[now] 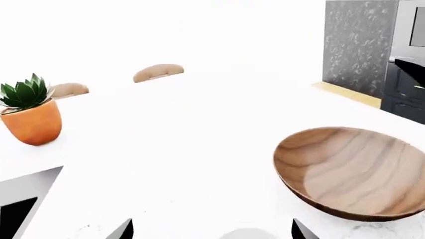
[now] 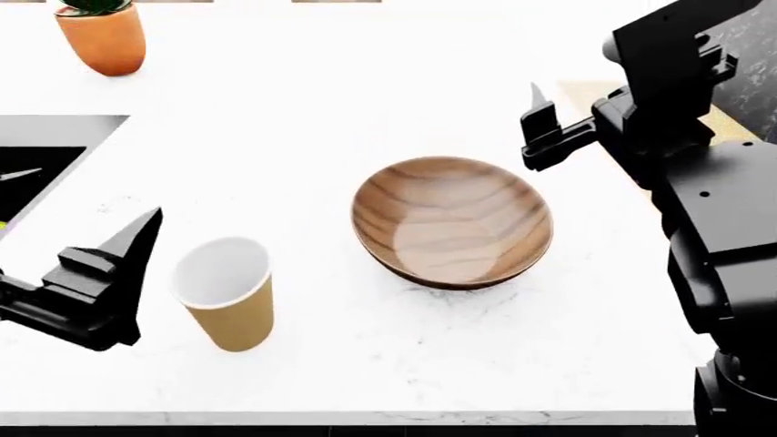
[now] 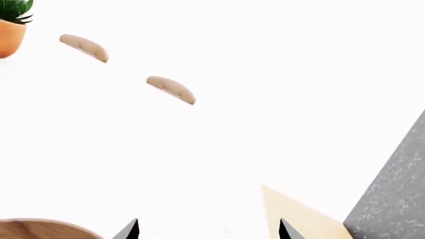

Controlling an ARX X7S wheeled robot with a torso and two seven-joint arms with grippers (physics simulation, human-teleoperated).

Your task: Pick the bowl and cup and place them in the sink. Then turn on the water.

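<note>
both grippers open, empty; sink (image 2: 49, 137) cropped at edge; cup (image 2: 227, 296) beside left gripper (image 2: 116, 273).

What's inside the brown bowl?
Nothing shows in the wooden bowl, just bare wood grain. The tan cup beside it shows only a white inside; its bottom is hidden.

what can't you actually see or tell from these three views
- Sink: head view shows only a corner, the rest cut by the frame edge; faucet unseen.
- Cup: left wrist view catches just a pale sliver at its edge.
- Bowl: right wrist view crops nearly all of it.
- Left gripper: only one finger is clear in the head view.
</note>
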